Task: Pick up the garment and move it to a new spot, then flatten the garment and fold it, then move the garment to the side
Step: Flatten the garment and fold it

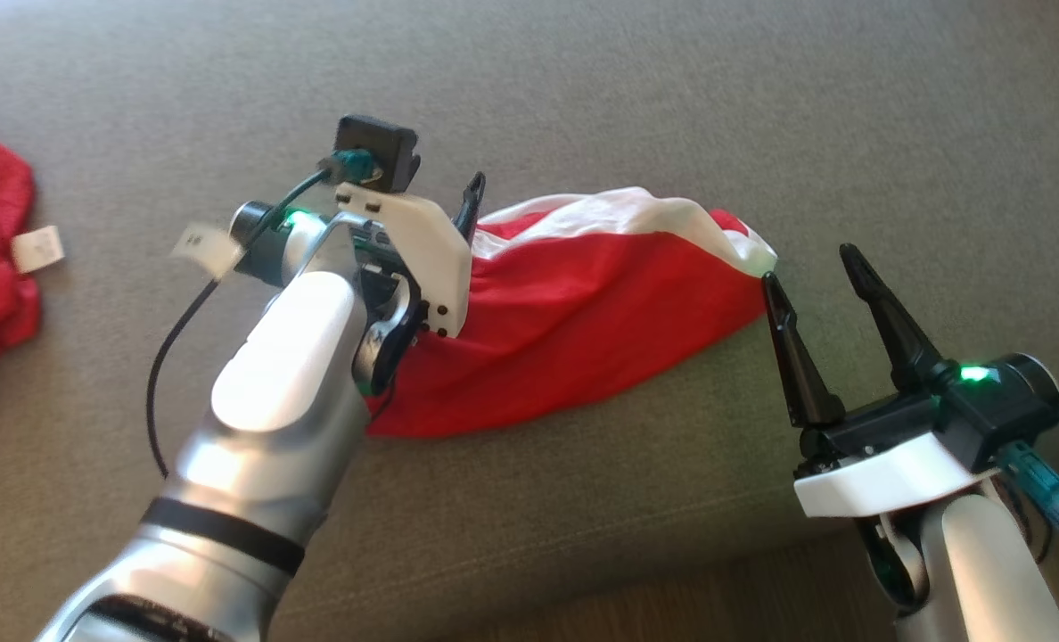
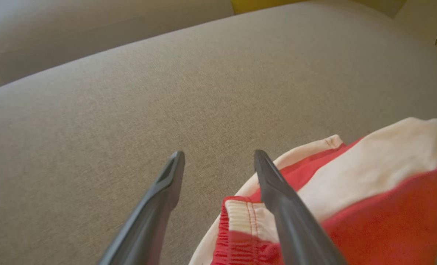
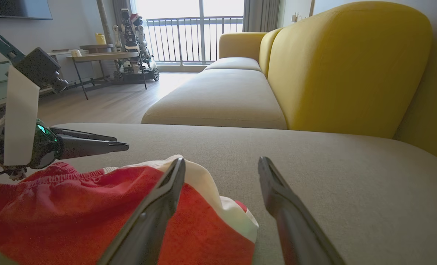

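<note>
The red and white garment (image 1: pixel 583 303) lies bunched up on the grey sofa seat (image 1: pixel 583 89), not yet flat or folded, with the left claw (image 2: pixel 218 156) at its left end and the right claw (image 1: pixel 808 265) at its right end, both wide open and holding nothing.
</note>
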### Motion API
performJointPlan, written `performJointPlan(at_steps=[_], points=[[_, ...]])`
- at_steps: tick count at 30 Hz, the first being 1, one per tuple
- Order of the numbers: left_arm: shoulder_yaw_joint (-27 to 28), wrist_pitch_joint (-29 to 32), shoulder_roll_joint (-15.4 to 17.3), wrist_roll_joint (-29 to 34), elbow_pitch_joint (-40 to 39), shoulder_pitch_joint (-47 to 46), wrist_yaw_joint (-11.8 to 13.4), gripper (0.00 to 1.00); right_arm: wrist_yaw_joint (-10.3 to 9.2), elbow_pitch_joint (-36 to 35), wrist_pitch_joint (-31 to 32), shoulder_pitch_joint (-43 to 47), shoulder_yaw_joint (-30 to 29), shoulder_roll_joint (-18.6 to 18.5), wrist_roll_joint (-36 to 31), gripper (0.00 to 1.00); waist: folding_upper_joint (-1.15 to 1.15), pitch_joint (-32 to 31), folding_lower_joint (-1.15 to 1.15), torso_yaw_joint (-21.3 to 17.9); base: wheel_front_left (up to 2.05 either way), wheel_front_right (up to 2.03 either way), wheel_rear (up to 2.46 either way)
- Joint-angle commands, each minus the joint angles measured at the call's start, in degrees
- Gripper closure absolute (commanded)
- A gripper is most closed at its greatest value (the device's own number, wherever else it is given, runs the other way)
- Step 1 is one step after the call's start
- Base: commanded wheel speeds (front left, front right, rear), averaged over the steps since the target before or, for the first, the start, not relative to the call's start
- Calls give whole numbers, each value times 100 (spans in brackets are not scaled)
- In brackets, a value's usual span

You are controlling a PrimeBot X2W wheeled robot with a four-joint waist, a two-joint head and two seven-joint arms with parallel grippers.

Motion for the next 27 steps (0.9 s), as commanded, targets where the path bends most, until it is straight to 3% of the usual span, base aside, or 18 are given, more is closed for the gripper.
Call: performJointPlan(at_steps=[1, 5, 10, 25, 26, 27], points=[[88, 121, 71, -18, -81, -307, 28, 0, -1, -221, -36, -133, 123, -10, 36, 0, 0, 140, -1, -125, 0, 0, 0], [-86, 444, 71, -37, 104, -417, 56, 0, -1, -224, -36, -146, 117, -10, 92, 0, 0, 191, -1, -163, 0, 0, 0], [-278, 707, 99, 41, -203, -322, 145, 0, -1, -239, -36, -138, 56, -10, 130, 0, 0, 228, -1, -108, 0, 0, 0], [-528, 2169, 831, 126, -1655, 351, 440, 0, -1, -312, -36, -184, -4, -10, 77, 0, 0, 185, -1, -56, 0, 0, 0], [-539, 2233, 851, 108, -1742, 394, 445, 2, -1, -308, -36, -173, -8, -10, 84, 0, 0, 185, -1, -58, 0, 0, 0], [-551, 2292, 867, 93, -1814, 432, 449, 18, -1, -301, -36, -166, -10, -10, 92, 0, 0, 186, -1, -60, 0, 0, 0]])
